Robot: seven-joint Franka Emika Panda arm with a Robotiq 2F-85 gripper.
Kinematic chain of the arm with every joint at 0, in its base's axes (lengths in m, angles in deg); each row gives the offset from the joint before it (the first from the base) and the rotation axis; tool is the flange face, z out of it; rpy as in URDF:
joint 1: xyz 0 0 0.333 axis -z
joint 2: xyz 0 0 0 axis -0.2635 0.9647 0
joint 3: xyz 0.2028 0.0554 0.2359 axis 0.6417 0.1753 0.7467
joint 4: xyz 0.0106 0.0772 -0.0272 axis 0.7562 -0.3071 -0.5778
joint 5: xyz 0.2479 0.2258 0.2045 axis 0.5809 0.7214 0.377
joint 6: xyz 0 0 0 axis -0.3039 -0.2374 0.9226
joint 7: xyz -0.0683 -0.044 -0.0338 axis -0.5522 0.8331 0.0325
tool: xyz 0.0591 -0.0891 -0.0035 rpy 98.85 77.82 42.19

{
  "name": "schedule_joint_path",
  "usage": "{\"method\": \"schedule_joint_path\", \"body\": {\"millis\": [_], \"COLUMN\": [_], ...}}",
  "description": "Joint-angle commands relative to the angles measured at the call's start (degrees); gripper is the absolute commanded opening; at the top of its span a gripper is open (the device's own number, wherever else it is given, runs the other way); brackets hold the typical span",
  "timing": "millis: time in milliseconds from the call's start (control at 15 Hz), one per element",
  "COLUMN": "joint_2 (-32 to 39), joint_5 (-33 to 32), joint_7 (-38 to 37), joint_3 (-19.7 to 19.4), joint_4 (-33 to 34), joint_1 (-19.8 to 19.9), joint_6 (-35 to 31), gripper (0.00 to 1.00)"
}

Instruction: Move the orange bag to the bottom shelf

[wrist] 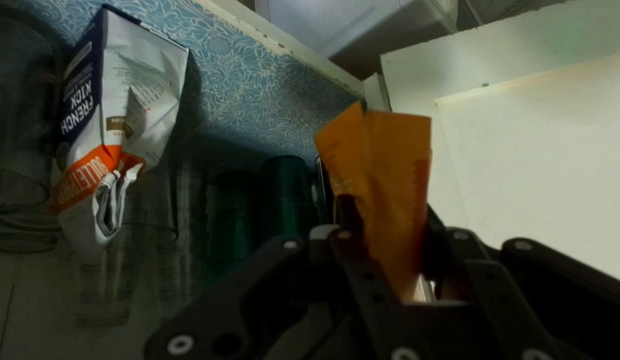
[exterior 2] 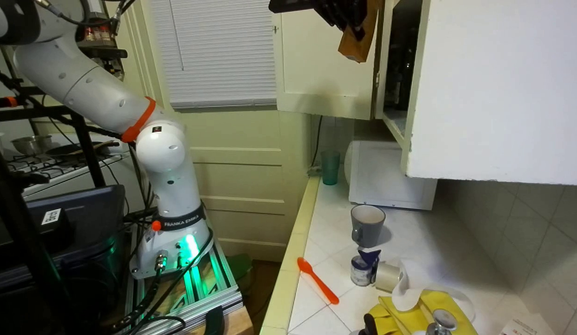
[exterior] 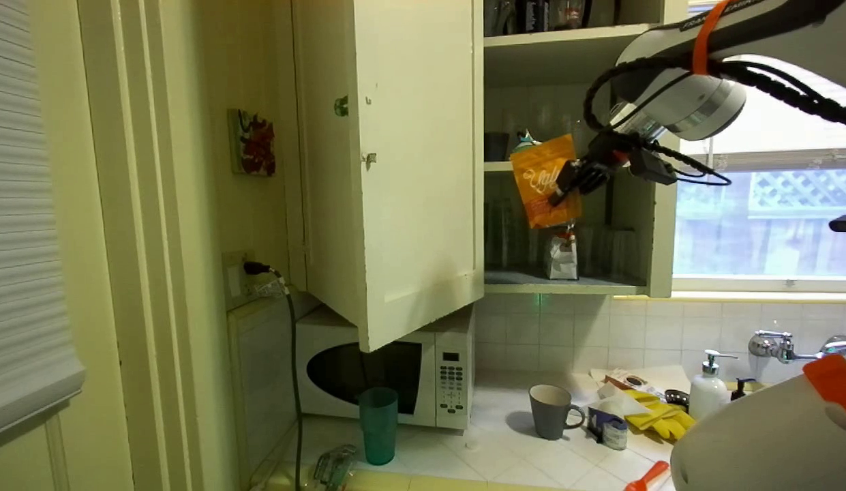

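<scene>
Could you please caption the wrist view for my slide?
The gripper holds the orange bag clear of the blue-patterned bottom shelf, where a crumpled white bag stands.

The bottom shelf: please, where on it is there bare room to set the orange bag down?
The bottom shelf is bare between the white packet, the front edge and the green tumblers. Farther back, those tumblers and the clear glasses crowd it.
</scene>
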Motion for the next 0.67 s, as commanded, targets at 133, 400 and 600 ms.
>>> {"method": "schedule_joint_path", "body": {"millis": [133,400,600], "joint_2": [-0.01,1.18,2.63], "joint_5": [-4.59,-5.03,-4.79], "joint_7": [-1.22,-1.73,-2.56], "joint_3": [-0.73,-1.56,-1.93], "joint_4": [-4.12,-7.25,-9.71], "joint_1": [0.4,0.01,-0.3], "joint_6": [-5.33,-13.56,-19.72], "gripper": [0.07,0.07,0.07]}}
